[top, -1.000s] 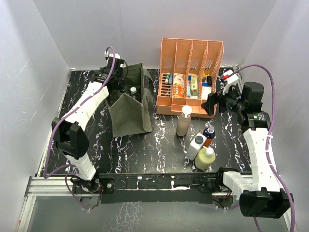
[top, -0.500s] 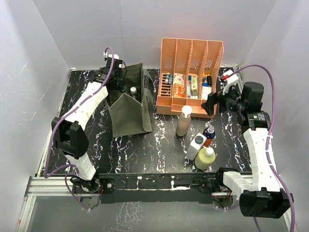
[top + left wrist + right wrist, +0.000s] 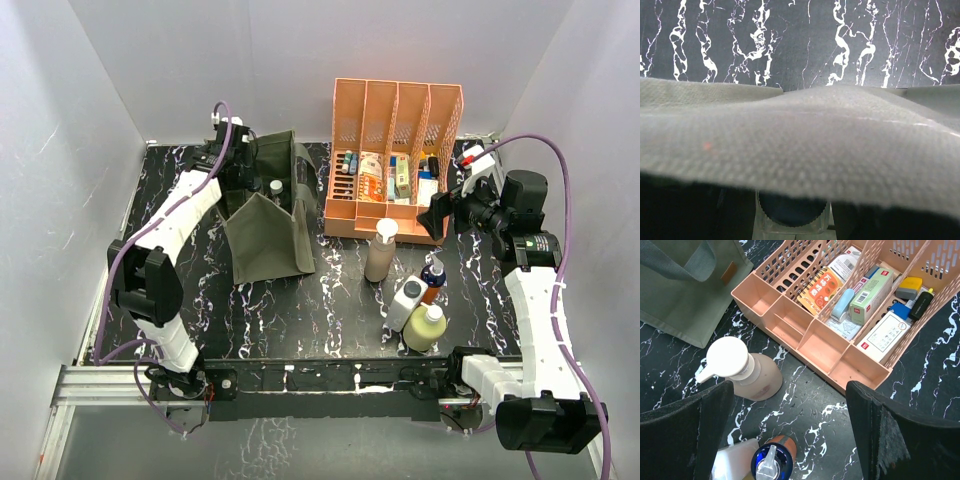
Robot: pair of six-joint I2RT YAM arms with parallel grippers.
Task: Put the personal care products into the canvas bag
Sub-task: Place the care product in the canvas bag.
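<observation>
Gaping wide, the right pincer faces the beige bottle ahead; the left pincer, over the canvas bag, is about half open.

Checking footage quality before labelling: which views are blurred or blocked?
Left wrist: out-of-focus canvas bag fabric fills the frame, marble table beyond is sharp. Right wrist: sharp on beige bottle and peach organiser, fingers dark silhouettes. Top external: even light, clear.

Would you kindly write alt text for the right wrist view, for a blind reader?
Framed by the open right gripper, a beige pump bottle stands on a marbled table beside a peach organiser of small boxes. An orange-blue bottle sits nearer; the canvas bag lies upper left.
</observation>
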